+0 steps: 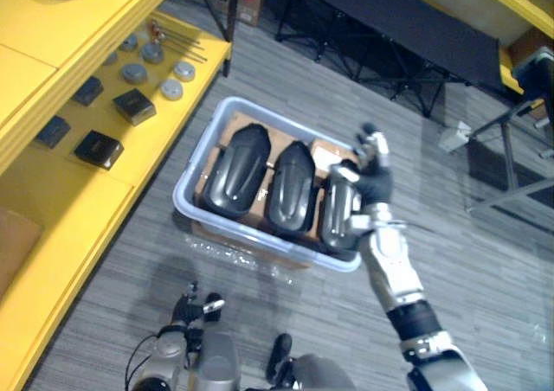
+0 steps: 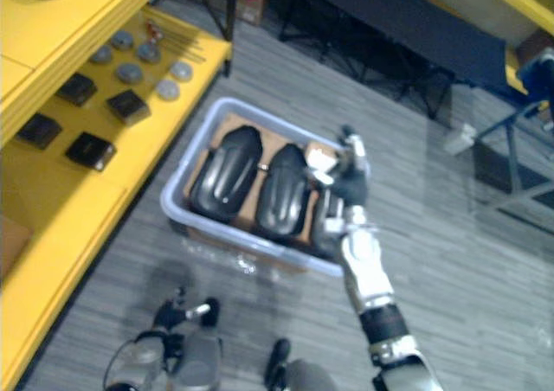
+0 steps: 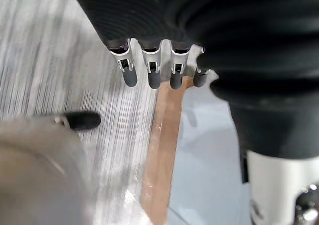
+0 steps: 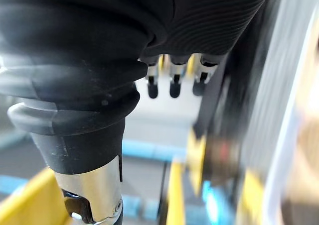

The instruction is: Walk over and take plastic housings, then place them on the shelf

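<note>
Three dark glossy plastic housings lie side by side in a pale blue bin [image 1: 201, 153] on the floor: a left one [image 1: 235, 169], a middle one [image 1: 291, 186] and a right one [image 1: 338, 211]. My right hand [image 1: 372, 176] is raised above the bin's right end, over the right housing, its fingers [image 4: 173, 81] relaxed and holding nothing. Low beside the bin's near side, my left hand [image 1: 186, 309] hangs with its fingers [image 3: 153, 70] loose and empty. The yellow shelf [image 1: 82, 209] stands along the left.
On the yellow shelf lie small black boxes [image 1: 134, 105], grey discs [image 1: 171, 88] and thin rods [image 1: 177, 36]. The bin rests on a cardboard sheet [image 3: 162, 150]. A dark folding frame [image 1: 389, 28] stands beyond the bin, and metal legs [image 1: 511, 162] at right.
</note>
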You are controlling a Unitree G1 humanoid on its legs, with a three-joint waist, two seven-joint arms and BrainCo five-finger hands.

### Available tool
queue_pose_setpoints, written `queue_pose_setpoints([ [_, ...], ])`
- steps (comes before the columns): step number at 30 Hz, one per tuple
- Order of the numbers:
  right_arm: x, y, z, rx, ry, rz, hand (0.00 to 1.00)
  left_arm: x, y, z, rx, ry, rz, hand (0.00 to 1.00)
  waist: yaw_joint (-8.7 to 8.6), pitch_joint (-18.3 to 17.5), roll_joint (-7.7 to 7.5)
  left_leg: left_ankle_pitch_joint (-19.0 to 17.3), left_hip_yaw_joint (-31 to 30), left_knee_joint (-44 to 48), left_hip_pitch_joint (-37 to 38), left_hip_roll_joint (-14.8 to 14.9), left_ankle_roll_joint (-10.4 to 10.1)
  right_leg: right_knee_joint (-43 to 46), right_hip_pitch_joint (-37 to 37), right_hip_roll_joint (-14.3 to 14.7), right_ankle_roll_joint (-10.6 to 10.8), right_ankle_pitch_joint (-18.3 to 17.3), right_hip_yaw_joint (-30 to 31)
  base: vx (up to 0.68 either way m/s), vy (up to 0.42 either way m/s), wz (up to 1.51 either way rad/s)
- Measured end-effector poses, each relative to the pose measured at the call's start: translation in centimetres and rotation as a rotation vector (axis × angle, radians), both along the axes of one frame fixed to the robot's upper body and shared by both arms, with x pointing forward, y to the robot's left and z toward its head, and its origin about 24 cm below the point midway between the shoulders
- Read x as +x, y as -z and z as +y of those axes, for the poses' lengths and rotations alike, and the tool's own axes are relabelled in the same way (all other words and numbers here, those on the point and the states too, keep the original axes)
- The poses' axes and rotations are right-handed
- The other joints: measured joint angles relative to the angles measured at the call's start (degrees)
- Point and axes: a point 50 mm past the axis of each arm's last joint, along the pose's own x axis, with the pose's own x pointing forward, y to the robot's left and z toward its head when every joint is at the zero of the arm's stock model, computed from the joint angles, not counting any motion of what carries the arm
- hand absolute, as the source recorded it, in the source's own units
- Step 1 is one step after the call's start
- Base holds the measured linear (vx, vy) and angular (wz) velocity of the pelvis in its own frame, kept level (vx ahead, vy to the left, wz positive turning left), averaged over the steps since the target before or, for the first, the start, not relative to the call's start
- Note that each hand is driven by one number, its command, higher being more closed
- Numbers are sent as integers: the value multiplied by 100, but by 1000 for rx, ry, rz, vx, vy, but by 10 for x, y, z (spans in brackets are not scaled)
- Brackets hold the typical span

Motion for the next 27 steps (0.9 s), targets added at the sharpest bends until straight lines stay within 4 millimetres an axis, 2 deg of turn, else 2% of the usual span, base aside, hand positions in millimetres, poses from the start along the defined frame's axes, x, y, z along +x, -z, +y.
queue_pose_setpoints([
  [1, -1, 4, -10, 1, 38, 18, 0, -2, 0, 1, 4, -2, 2, 0, -8, 0, 0, -9, 15, -6, -1, 1, 13, -1, -9, -3, -1, 1, 13, 5, 21, -14],
  [5, -17, 28, -77, 27, 267, 141, 0, -14, 3, 7, 42, 4, 35, 0, -28, 3, 5, 53, 110, -98, -16, 12, -40, -6, -140, -13, 5, 5, 108, -6, -8, -17],
  [8, -22, 34, -105, 37, 338, 191, 0, -18, 4, 11, 38, -26, 48, 0, -33, 47, 65, 70, 128, -164, -79, 10, -45, -44, -224, -15, 6, 2, 108, -28, -14, -7],
  [10, -22, 28, -122, 48, 377, 189, 0, -18, 5, 12, 22, -56, 50, 0, -38, 162, 165, 207, 160, -218, -131, -7, -62, -55, -327, -52, 19, -12, 102, -52, -7, -8],
  [13, -19, 33, -124, 67, 393, 226, 0, -21, 5, 18, -5, -123, 49, 0, -46, 271, 192, 321, 185, -294, -140, -55, -45, -97, -346, -76, 97, -114, 97, -42, -43, -2],
  [15, -22, 43, -127, 69, 423, 289, 0, -23, 4, 27, -18, -207, 53, 0, -40, 292, 205, 375, 138, -301, -193, -73, -68, -123, -349, -82, 151, -201, 84, -47, -35, 9],
  [18, -20, 43, -127, 75, 440, 296, 0, -21, 1, 36, -8, -247, 47, 0, -42, 394, 167, 417, 107, -285, -289, -84, -133, -120, -404, -88, 146, -335, 82, -78, -48, 6],
  [20, -15, 40, -127, 86, 445, 291, 0, -14, -3, 40, -26, -273, 20, 0, -40, 490, 8, 431, 98, -254, -480, -182, -155, -121, -534, -186, 137, -667, 88, -124, -77, 7],
  [21, -11, 37, -126, 92, 442, 285, 0, -8, -6, 41, -33, -278, -1, 0, -44, 548, -77, 438, 95, -179, -623, -248, -163, -122, -619, -261, 252, -972, 86, -133, -77, 3],
  [22, -7, 36, -124, 98, 436, 291, 0, -2, -8, 38, -52, -280, -26, 0, -45, 640, -34, 508, 84, -214, -655, -221, -204, -53, -711, -233, 241, -1031, 76, -132, -70, 1],
  [25, -10, 45, -126, 108, 448, 342, 0, 0, -7, 27, -73, -261, -48, 0, -38, 656, -46, 557, 74, -176, -656, -172, -215, -9, -712, -197, 268, -1102, 76, -46, -30, 2],
  [27, -14, 52, -132, 153, 482, 369, 0, 15, -16, 19, -3, -119, -99, 0, -42, 656, -108, 611, 38, -83, -819, -150, -196, -13, -785, -166, 378, -1131, 67, 5, -12, 12],
])
